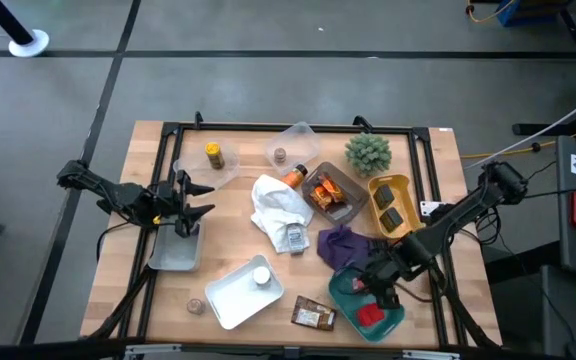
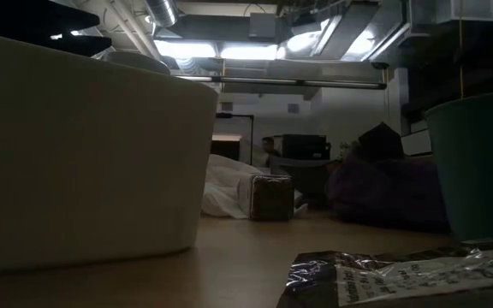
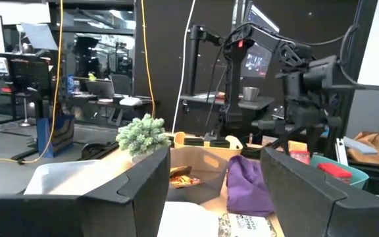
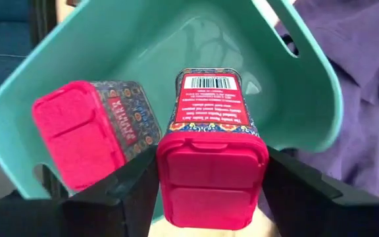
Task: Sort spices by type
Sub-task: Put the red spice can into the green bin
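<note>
Jaws of the right gripper [image 4: 209, 191] straddle a red-lidded spice box [image 4: 210, 148] over the teal tray [image 4: 308, 85] at five o'clock, flanking its rigid, light, probably slick sides.

From above you get even, bright light with soft shadows under the arms. At table height you look into bright ceiling lights [image 2: 229, 50], so the white tray [image 2: 84, 154] and packet [image 2: 400, 278] nearby sit dim and blurred. At the right wrist, the red boxes [image 4: 210, 158] are sharp and well lit.
</note>
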### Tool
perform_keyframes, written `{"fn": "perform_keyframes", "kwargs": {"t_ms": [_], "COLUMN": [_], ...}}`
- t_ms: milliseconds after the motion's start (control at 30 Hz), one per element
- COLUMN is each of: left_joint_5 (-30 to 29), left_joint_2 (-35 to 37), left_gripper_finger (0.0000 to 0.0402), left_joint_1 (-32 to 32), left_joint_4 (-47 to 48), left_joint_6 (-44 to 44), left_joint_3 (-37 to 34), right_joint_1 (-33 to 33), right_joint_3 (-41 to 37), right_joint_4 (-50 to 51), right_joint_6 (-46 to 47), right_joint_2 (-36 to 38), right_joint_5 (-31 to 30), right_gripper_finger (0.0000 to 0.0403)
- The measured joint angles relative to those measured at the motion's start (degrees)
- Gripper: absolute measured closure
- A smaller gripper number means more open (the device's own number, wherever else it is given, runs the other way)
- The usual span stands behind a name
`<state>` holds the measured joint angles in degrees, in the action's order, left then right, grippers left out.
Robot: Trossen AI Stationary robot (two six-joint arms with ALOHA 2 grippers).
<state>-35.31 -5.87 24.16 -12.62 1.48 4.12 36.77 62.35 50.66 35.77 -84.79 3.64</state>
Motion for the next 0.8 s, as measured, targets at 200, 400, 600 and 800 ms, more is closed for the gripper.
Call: {"fn": "perform_keyframes", "kwargs": {"t_ms": [200,400,600,800], "left_joint_5": [0.0,0.0,0.0,0.0], "left_joint_2": [0.0,0.0,0.02,0.02], "left_gripper_finger": [0.0178,0.0178,0.0178,0.0178], "left_joint_1": [0.0,0.0,-0.01,0.0], "left_joint_4": [0.0,0.12,0.17,0.17], "left_joint_6": [0.02,0.02,0.03,0.02], "left_joint_3": [0.0,0.0,0.0,0.0], "right_joint_1": [0.0,-0.07,-0.85,-0.83], "right_joint_3": [-0.01,-0.04,-0.04,-0.04], "right_joint_4": [-0.33,-1.21,-1.32,-1.27], "right_joint_6": [-1.56,-1.57,-1.33,-1.29], "right_joint_2": [-2.69,-2.98,-2.98,-2.98], "right_joint_5": [0.01,-0.06,0.87,0.42], "right_gripper_finger": [0.0167,0.0156,0.0142,0.0142]}}
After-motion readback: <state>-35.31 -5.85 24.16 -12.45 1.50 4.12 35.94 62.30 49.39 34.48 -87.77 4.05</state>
